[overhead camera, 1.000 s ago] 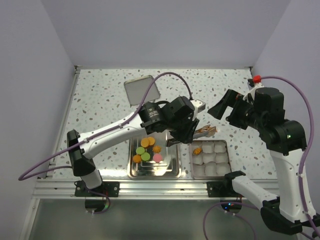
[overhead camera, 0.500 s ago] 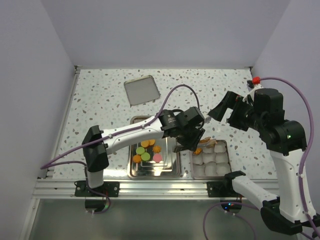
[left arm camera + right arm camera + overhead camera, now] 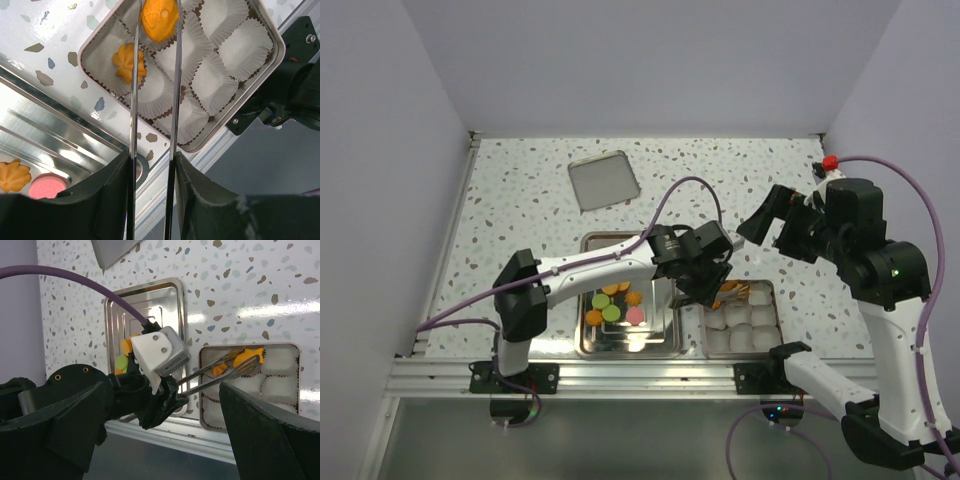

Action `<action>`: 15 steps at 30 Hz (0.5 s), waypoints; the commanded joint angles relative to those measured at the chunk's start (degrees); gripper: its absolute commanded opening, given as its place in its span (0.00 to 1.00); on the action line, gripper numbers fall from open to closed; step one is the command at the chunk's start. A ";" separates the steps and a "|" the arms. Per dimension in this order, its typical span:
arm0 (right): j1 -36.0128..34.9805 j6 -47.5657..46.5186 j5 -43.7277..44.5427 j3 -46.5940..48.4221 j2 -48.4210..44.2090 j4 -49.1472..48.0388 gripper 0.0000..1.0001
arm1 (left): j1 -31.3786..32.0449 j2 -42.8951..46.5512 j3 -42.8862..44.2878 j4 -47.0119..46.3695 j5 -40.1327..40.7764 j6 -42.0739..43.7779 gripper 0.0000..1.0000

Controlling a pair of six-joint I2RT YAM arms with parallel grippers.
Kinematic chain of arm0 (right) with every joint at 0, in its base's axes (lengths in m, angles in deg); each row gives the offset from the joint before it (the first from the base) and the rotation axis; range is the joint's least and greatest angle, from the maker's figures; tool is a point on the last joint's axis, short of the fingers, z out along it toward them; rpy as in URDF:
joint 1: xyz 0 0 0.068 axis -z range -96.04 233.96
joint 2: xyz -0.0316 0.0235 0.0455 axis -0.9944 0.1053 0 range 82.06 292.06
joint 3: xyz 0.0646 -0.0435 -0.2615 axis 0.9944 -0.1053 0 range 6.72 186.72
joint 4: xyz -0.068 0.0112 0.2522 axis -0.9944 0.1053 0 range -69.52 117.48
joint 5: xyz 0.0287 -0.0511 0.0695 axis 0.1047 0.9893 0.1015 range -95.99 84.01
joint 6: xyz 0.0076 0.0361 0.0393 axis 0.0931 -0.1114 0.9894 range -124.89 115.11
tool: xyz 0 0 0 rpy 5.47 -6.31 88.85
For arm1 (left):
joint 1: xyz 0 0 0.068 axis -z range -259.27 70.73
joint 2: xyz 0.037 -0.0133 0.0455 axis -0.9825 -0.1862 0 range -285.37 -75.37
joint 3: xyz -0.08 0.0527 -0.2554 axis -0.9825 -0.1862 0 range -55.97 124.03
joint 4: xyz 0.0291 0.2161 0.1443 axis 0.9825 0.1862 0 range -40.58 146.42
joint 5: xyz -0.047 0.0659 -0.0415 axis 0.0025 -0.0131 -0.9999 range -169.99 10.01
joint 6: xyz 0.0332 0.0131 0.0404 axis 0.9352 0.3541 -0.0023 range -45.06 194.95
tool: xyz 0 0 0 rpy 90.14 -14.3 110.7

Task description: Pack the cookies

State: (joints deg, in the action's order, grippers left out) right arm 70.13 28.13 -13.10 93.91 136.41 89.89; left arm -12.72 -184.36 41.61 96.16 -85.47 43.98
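Observation:
My left gripper (image 3: 705,285) (image 3: 151,160) is shut on a pair of metal tongs (image 3: 134,90) (image 3: 225,370). The tongs pinch an orange cookie (image 3: 159,17) (image 3: 247,357) over a back-row liner of the square tin (image 3: 775,322) (image 3: 270,37). Another orange cookie (image 3: 129,62) lies in the tin's back left liner. Several orange, green and one pink cookie (image 3: 612,303) lie on the steel tray (image 3: 628,342); an orange one (image 3: 14,175) and the pink one (image 3: 42,186) show in the left wrist view. My right gripper (image 3: 770,225) hangs open and empty, high behind the tin.
The tin's flat lid (image 3: 603,180) lies at the back of the speckled table. The other white liners in the tin hold nothing. The left arm's purple cable (image 3: 690,190) arcs over the tray. The table's front rail runs just below tray and tin.
My left arm has reached down, lowering the tongs and the orange cookie toward the tin's back row. The right arm has barely moved.

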 commanded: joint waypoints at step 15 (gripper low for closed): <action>-0.06 -1.81 -0.71 -0.63 -0.03 -0.85 0.99 | 0.34 0.71 3.75 0.89 3.45 -2.09 0.55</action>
State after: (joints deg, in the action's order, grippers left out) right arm 70.13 27.41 -13.12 93.45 136.41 89.87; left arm -12.40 -184.89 41.76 96.60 -84.11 42.96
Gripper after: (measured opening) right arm 0.986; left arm 0.551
